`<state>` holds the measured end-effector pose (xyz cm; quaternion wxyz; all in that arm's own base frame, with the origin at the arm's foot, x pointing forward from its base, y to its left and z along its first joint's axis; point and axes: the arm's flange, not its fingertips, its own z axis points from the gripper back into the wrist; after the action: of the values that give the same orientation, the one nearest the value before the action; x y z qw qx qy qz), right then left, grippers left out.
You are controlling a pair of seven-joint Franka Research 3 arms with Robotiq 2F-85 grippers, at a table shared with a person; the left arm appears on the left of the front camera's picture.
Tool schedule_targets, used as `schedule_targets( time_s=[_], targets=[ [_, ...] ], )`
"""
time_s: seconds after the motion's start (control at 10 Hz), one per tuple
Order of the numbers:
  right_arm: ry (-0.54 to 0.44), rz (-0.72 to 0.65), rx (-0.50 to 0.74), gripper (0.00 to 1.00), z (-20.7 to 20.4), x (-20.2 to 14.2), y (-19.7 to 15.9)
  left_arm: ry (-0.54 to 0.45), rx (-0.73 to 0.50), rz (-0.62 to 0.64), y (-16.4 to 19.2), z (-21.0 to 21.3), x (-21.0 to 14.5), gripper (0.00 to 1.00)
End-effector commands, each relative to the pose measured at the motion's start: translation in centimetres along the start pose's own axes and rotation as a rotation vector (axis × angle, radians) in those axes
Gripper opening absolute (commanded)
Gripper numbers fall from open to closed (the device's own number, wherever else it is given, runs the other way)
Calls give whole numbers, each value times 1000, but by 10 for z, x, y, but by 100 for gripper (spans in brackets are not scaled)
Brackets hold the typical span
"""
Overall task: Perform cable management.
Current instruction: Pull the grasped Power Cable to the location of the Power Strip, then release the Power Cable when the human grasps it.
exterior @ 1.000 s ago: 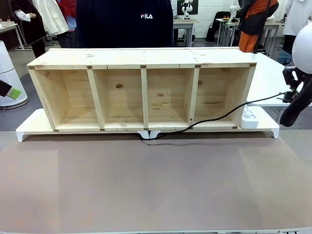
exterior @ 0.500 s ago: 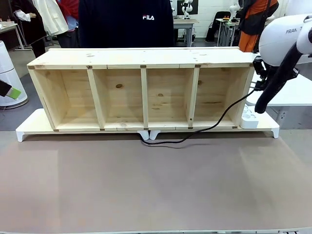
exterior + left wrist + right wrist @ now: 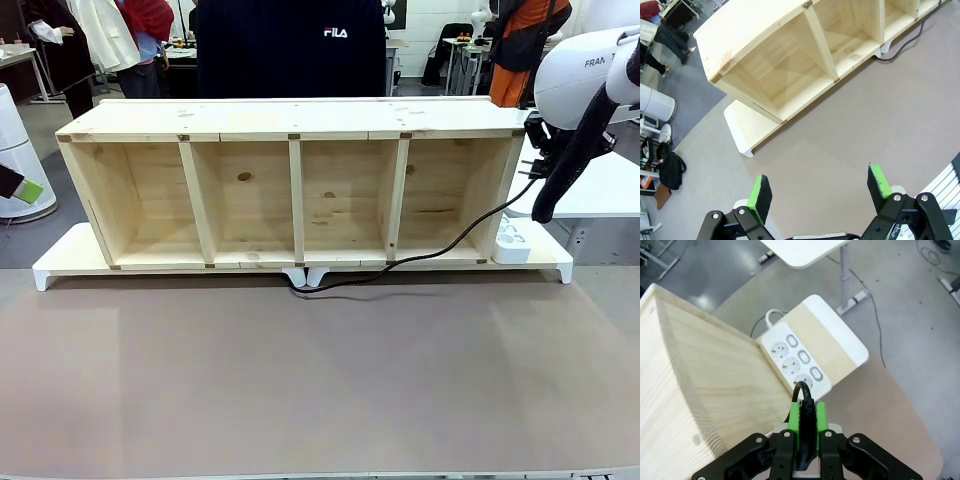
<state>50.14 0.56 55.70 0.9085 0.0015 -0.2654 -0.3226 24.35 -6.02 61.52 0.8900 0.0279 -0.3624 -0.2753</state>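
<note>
- Thin black power cable (image 3: 440, 251): plug end pinched between the closed green pads of the right gripper (image 3: 809, 412), above a white multi-socket power strip (image 3: 799, 359). The cord runs down past the right end of the pale four-bay wooden shelf (image 3: 300, 120) to the front of its middle.
- Left gripper (image 3: 820, 187): jaws spread wide, empty, over the brown tabletop (image 3: 865, 115).

Grey floor (image 3: 45, 130) ran round the work table. White side table (image 3: 615, 185) stood at 3 o'clock; further desks (image 3: 465, 45) at 1 o'clock. Lighting bright, even.
</note>
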Motion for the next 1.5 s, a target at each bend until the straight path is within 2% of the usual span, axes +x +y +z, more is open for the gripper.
schedule_targets(
  time_s=[0.0,0.5,0.6,1.4],
  targets=[
    [-7,4,-19,15,-6,9,9,-5,-2,8,0,0,1,100],
    [2,13,-14,15,-15,16,8,-5,-2,8,0,0,1,100],
    [26,2,-7,15,-14,9,1,-5,-2,8,0,0,1,100],
    [26,2,-7,15,-14,9,1,-5,-2,8,0,0,1,100]
  ],
)
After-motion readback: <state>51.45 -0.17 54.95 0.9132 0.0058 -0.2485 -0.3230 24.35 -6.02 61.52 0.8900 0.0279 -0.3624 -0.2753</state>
